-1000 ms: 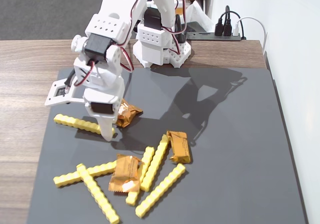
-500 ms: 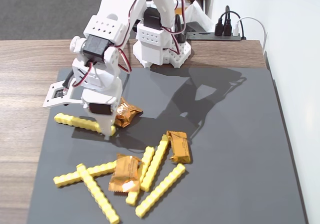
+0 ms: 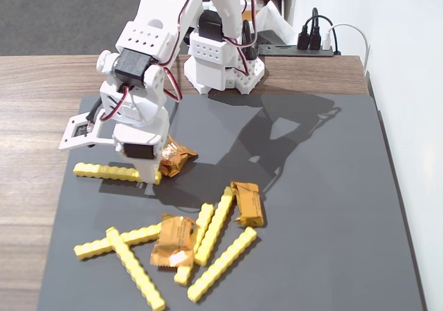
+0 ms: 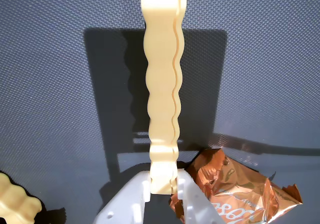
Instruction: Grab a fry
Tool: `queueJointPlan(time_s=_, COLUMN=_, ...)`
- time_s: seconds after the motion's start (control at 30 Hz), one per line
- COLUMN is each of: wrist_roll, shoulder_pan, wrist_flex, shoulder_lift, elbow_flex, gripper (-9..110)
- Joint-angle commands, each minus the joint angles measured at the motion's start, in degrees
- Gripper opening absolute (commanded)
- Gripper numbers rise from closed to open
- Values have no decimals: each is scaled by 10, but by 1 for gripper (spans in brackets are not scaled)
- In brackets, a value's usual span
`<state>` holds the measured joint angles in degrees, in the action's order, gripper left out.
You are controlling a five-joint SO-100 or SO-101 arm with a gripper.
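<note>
Wrist view: gripper (image 4: 162, 184) clamps the fry (image 4: 162, 79) at its near end.
Fry's place: on the grey mat (image 3: 311, 186), left side, beside an orange packet (image 4: 235, 194).
Room: open mat right.
Hidden: fingertips, fixed view.

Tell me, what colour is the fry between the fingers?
Yellow, the fry shows best in the fixed view; the wrist view washes it pale cream.

From the fixed view we look down across the desk (image 3: 41, 82) toward the arm's base; our wrist view sits close above the mat (image 4: 55, 109). Both share the fry (image 3: 114, 172) and foil packet (image 3: 176, 157).
</note>
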<state>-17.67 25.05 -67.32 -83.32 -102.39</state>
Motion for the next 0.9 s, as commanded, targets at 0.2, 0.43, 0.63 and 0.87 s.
queueJointPlan(time_s=0.2, wrist_roll=-69, shoulder_pan=-4, wrist_flex=-39, shoulder_lift=-20, elbow_flex=41, gripper=1)
queueJointPlan(time_s=0.43, wrist_roll=-173, shoulder_pan=-33, wrist_flex=-111, shoulder_lift=-37, elbow_flex=120, gripper=1)
queueJointPlan(time_s=0.63, wrist_roll=-279, shoulder_pan=-84, wrist_flex=-164, shoulder_lift=-71, elbow_flex=143, gripper=1)
queueJointPlan(time_s=0.87, wrist_roll=-380, shoulder_pan=-134, wrist_flex=-221, shoulder_lift=-154, elbow_flex=135, gripper=1)
